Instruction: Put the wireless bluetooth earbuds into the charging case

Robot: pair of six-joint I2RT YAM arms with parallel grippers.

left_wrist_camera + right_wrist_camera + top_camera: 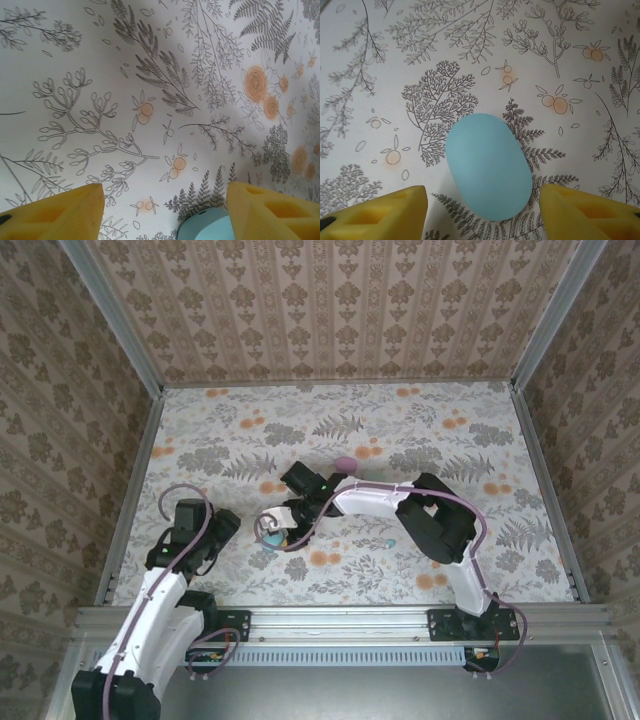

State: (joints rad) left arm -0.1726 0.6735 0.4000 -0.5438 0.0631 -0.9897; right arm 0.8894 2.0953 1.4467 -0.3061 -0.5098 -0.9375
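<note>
Pale blue charging case (489, 166) flat on the table (380, 60) beneath the right gripper (482, 192), spread wide and empty; left gripper (165, 192) likewise open; probably light, smooth, slippery, so pinch across narrow sides

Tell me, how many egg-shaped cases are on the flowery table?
3. The blue case lies under the right gripper, between its spread jaws. The pink and green cases sit farther back, apart from it. Others could be hidden from the cameras.

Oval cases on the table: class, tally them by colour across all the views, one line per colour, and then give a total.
Blue case: 1
Pink case: 1
Green case: 1
Total: 3
</note>
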